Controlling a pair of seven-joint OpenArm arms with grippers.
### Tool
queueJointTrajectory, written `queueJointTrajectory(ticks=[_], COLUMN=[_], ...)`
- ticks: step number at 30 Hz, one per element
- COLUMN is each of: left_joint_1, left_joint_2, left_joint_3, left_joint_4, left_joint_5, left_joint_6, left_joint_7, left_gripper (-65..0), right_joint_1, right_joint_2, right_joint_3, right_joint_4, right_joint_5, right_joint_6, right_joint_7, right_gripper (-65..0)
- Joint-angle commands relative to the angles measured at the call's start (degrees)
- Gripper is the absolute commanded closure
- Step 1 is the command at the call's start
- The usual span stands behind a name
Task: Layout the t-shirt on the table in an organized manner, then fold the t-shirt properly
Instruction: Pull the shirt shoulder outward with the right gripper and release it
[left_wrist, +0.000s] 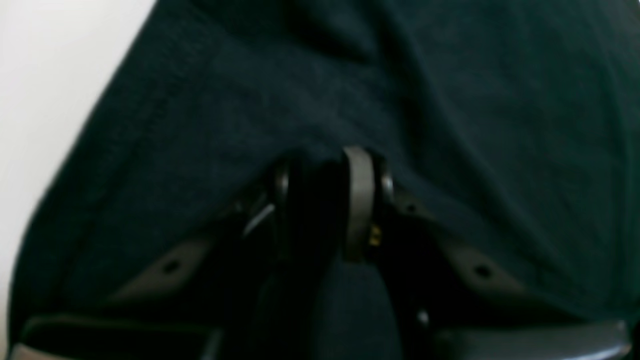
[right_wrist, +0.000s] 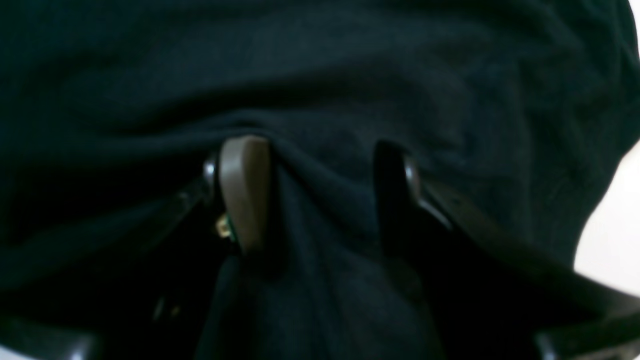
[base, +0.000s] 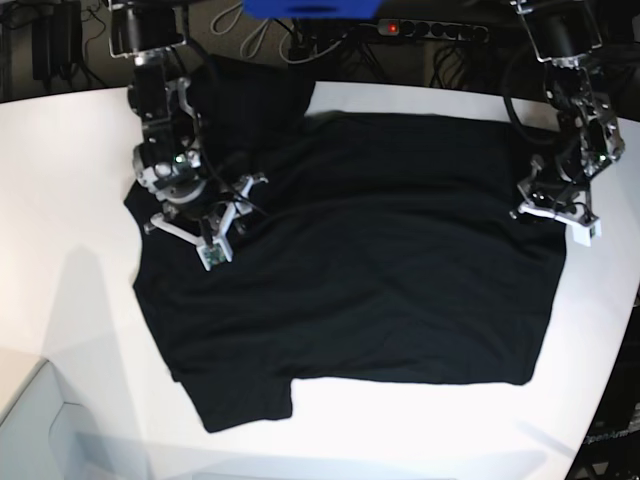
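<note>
T-shirt (base: 360, 260) pinched in left gripper (left_wrist: 327, 165), apparently bunched between spread right gripper (right_wrist: 320, 150) fingers.

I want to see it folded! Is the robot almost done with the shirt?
Not yet. The t-shirt already lies spread, mostly flat, on the table. The left gripper and right gripper each have cloth between their fingers. All the folding is left.

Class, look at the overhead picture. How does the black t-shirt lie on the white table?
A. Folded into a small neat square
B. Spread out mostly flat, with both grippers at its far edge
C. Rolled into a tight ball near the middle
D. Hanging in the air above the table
B. The t-shirt lies spread across the table, with the right gripper and left gripper at its far side.
</note>
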Motion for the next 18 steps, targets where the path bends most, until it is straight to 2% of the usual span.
queueJointTrajectory(ticks=[1, 6, 10, 13, 18], left_joint_1=[-0.68, -2.96, -4.55, -6.04, -6.74], left_joint_2=[-0.51, 1.86, 2.57, 3.62, 3.89], left_joint_3=[-0.03, 0.06, 0.06, 0.06, 0.06], left_joint_4=[0.35, 0.43, 0.43, 0.43, 1.14], left_joint_5=[-0.05, -0.05, -0.05, -0.05, -0.58], left_joint_6=[0.13, 0.13, 0.13, 0.13, 0.13], left_joint_7=[0.95, 1.12, 1.21, 1.12, 1.65], left_gripper=[-14.1, -14.1, -14.1, -14.1, -14.1], right_joint_1=[0.95, 7.02, 10.71, 12.82, 10.80], right_joint_2=[1.20, 3.57, 6.12, 7.44, 7.35], right_joint_3=[0.18, 0.18, 0.18, 0.18, 0.35], right_joint_4=[-0.85, -7.00, -12.54, -15.44, -9.90], right_joint_5=[-1.63, -1.63, -1.63, -1.63, -1.63], right_joint_6=[-0.16, -0.16, -0.16, -0.25, -0.25], right_joint_7=[-2.32, -1.88, 1.90, 2.78, 2.78], right_gripper=[-33.3, -33.4, -33.5, -33.5, -33.5])
